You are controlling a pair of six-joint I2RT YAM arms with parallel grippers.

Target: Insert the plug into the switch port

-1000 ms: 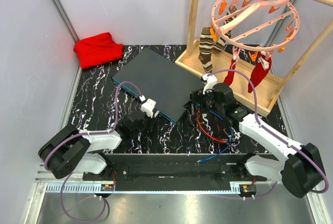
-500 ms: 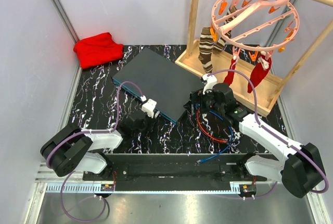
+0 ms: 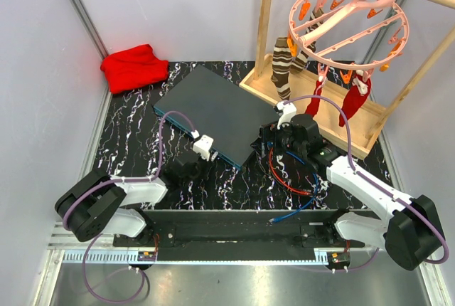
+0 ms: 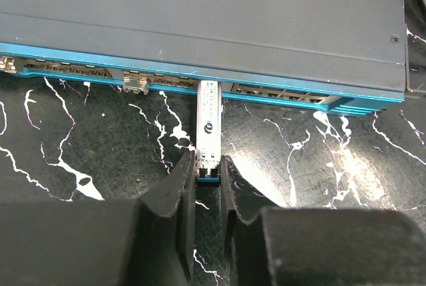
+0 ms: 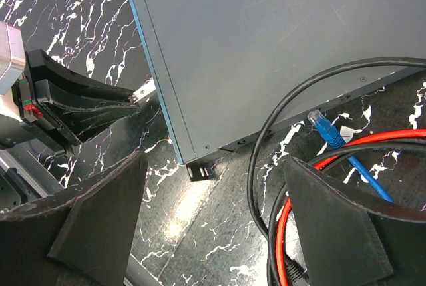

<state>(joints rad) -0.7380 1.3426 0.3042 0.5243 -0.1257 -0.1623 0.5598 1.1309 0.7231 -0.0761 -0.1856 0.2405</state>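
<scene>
Black marbled table (image 4: pixel 100 159), plug (image 4: pixel 208 116) between left jaws, tip at switch (image 4: pixel 200 6)

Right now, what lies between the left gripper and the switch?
The silver plug, seen in the left wrist view: the left gripper holds its rear end, and its tip reaches the teal front edge of the switch.

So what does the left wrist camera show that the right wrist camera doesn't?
Only the left wrist view: the sockets along the front of the switch, with the tip of the silver plug at one. Only the right wrist view: blue cable and red cable near the switch. Both: the switch, black cable, the left end effector pinching the plug, the marbled table.
</scene>
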